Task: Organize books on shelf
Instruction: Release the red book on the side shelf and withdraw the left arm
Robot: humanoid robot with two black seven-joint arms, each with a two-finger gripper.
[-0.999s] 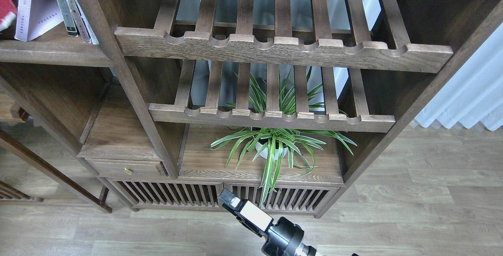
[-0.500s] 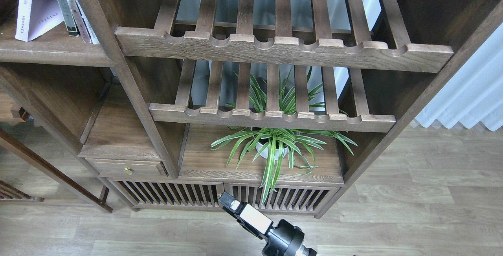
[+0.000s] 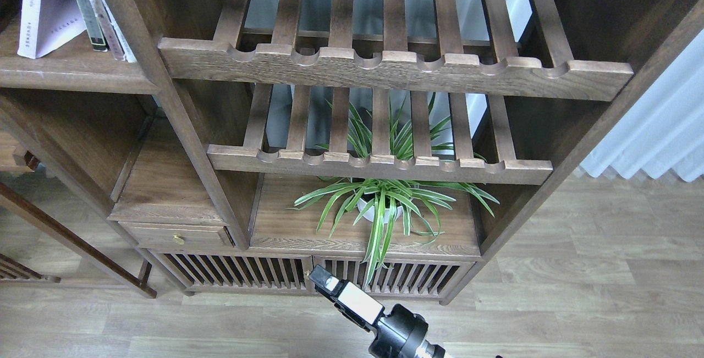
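Observation:
A cream-white book (image 3: pixel 47 14) stands at the top left on the shelf (image 3: pixel 71 75), a solid dark brown board with a rounded front edge. Two or three thin books (image 3: pixel 96 14) lean against the upright post to its right; I see only their spines. The red book is out of view. My right gripper (image 3: pixel 324 282) is low at the bottom centre, above the floor in front of the cabinet, far from the books. It is seen lengthwise with nothing visibly in it. My left gripper is out of view.
Two slatted racks with scalloped front rails (image 3: pixel 385 69) (image 3: pixel 379 164) fill the middle. A potted spider plant (image 3: pixel 379 204) stands on the low board below them. A small drawer (image 3: pixel 176 235) is at lower left, a white curtain (image 3: pixel 660 127) at right, and wood floor (image 3: pixel 577 303) in front.
A red thing at the far left edge beside the white book two seconds ago has gone out of view. My right gripper has hardly moved.

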